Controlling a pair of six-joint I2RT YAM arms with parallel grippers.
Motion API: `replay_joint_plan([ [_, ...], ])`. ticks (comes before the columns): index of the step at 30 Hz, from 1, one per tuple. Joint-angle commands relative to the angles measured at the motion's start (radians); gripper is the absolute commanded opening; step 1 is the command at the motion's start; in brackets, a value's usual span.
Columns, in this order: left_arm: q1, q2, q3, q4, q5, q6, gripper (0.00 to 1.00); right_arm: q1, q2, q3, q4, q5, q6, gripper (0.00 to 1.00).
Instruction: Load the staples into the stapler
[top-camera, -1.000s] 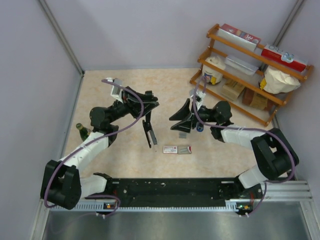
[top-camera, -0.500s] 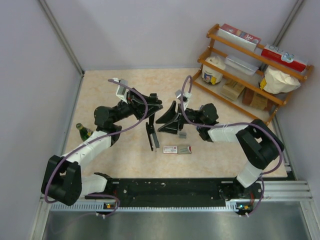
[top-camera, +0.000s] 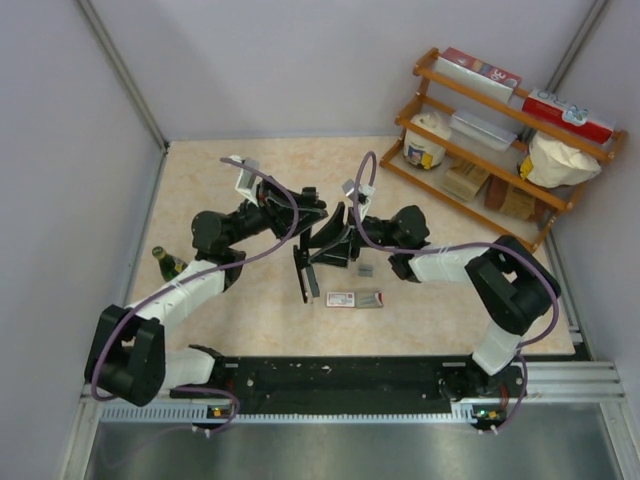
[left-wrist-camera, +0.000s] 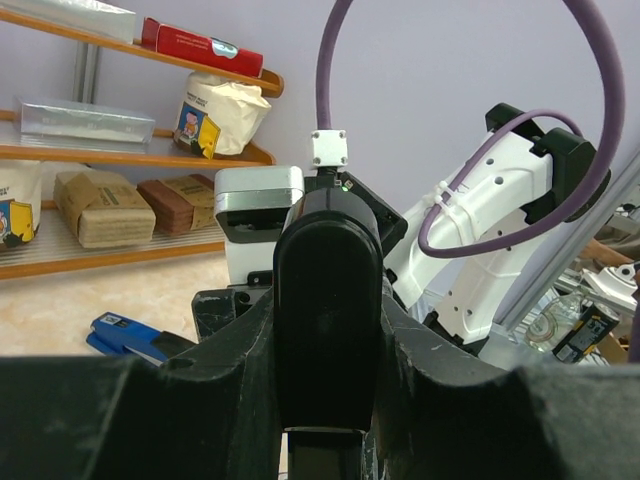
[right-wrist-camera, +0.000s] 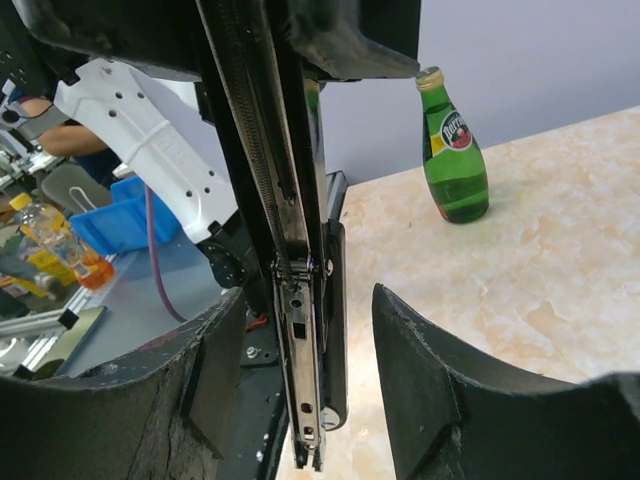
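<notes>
Clamping smooth black stapler (left-wrist-camera: 328, 320): left fingers (left-wrist-camera: 150, 420) (tight); right fingers (right-wrist-camera: 430, 400) apart, flanking slim steel rail (right-wrist-camera: 297, 330).

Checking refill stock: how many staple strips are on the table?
2: one staple strip near the right arm, another at the right end of the white box. More may be hidden inside.

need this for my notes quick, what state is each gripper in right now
left gripper: shut on the stapler.
right gripper: open, fingers either side of the stapler's opened rail, holding nothing.
</notes>
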Motion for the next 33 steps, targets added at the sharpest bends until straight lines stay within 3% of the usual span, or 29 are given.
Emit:
replay_joint_plan([
  [1, -0.009, 0.005, 0.035, 0.067, -0.022, -0.005, 0.0, 0.022, 0.002, 0.048, 0.101, -0.009, -0.054, 0.52],
  [19, -0.012, 0.014, 0.041, 0.081, -0.027, -0.011, 0.0, 0.064, 0.03, 0.088, 0.008, -0.046, -0.094, 0.43],
  [33, -0.012, 0.011, 0.043, 0.091, -0.031, 0.003, 0.0, 0.065, 0.018, 0.096, -0.17, 0.0, -0.192, 0.33],
])
